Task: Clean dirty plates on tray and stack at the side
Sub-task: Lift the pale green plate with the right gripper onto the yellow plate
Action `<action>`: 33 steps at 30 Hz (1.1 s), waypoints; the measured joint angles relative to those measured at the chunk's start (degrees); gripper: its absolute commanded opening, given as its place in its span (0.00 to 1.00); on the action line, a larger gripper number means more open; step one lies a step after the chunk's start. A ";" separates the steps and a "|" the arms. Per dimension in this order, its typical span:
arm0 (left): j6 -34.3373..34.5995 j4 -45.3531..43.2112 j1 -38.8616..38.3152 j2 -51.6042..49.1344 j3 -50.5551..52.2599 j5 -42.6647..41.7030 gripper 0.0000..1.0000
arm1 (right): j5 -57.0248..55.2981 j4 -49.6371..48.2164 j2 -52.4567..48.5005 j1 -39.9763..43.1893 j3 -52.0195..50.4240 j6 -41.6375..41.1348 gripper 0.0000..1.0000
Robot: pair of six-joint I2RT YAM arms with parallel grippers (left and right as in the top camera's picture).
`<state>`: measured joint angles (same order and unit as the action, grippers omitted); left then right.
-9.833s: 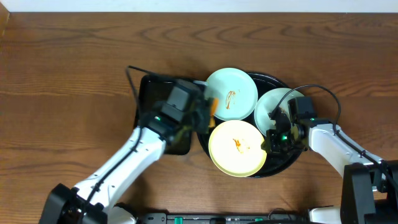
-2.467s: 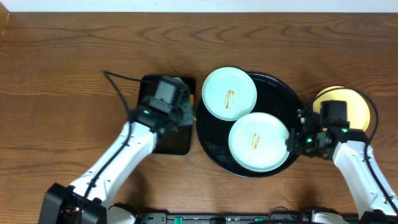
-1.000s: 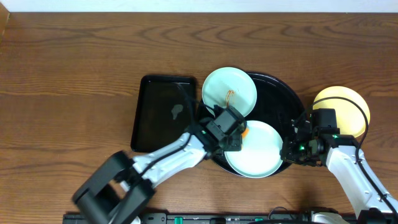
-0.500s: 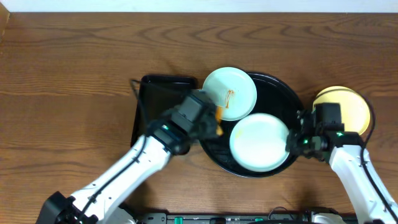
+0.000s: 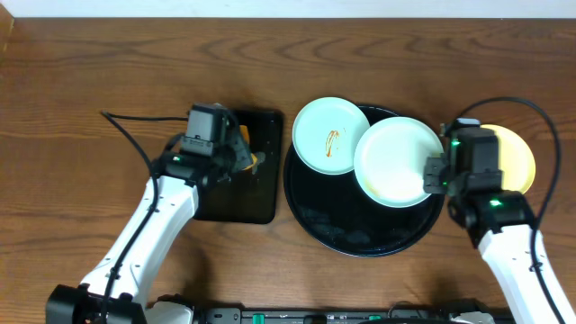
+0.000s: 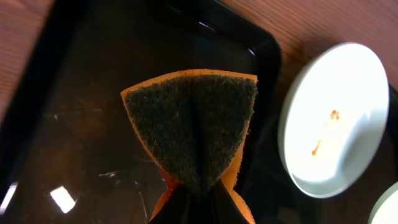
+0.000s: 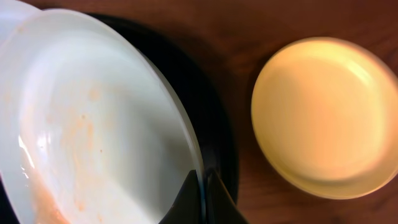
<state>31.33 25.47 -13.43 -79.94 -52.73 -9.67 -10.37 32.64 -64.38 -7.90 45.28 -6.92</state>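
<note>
The right pincer (image 7: 202,186) is pressed together on the rim of a pale mint plate (image 7: 93,124), pinching it at the plate's right edge. The plate spreads out to the left of the pincer. Faint orange streaks show on its face, thickest along the lower edge. It sits over the upper right part of the round tray (image 5: 360,229) — in the wrist view its rim crosses above the tray's glossy black rim, just ahead of the fingertips. From overhead, the plate's far edge overlaps the smeared plate (image 5: 328,135). That plate lies further left of the pincer, on the tray's upper left rim, with an orange-brown streak in its middle. To the right of the pincer and off the tray, the yellow plate (image 5: 517,162) lies flat on the wooden tabletop (image 5: 90,72), near the tray's rim but apart from it.

The left pincer (image 6: 196,202) is well apart from all this, over the rectangular tray (image 6: 56,124). It is closed on a sponge (image 6: 193,124) — folded in the grip, so the dark scouring face fans out ahead of the fingertips with orange edges showing. Whether the sponge touches the rectangular tray below, I cannot tell. The smeared plate lies to the right of this pincer, just past the rectangular tray's edge.
</note>
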 measured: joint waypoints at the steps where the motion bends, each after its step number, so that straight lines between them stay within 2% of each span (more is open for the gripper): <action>1: -0.11 0.00 0.44 -0.15 0.00 0.00 0.07 | -2.34 -0.46 0.00 -1.75 0.00 0.59 0.01; 11: -0.31 0.00 0.81 -3.85 0.00 -0.04 0.07 | -24.41 -10.10 0.02 -24.00 0.00 14.56 0.01; 17: -0.31 0.02 0.81 -4.17 0.00 -0.02 0.07 | -34.56 -14.62 0.02 -31.82 0.00 22.25 0.01; 24: -0.31 0.02 0.81 -4.17 0.00 -0.04 0.08 | -40.15 -15.80 0.02 -30.93 0.00 22.49 0.01; 27: -0.31 0.02 0.81 -4.17 0.00 -0.04 0.07 | -39.76 -14.19 0.02 -27.71 0.00 18.34 0.01; 33: -0.31 0.04 0.81 -4.17 0.00 -0.04 0.07 | -30.16 -10.27 -1.36 -13.88 0.00 6.05 0.01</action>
<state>31.03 25.52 -12.62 -84.12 -52.73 -9.72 -40.53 22.37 -65.73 -21.78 45.28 -0.86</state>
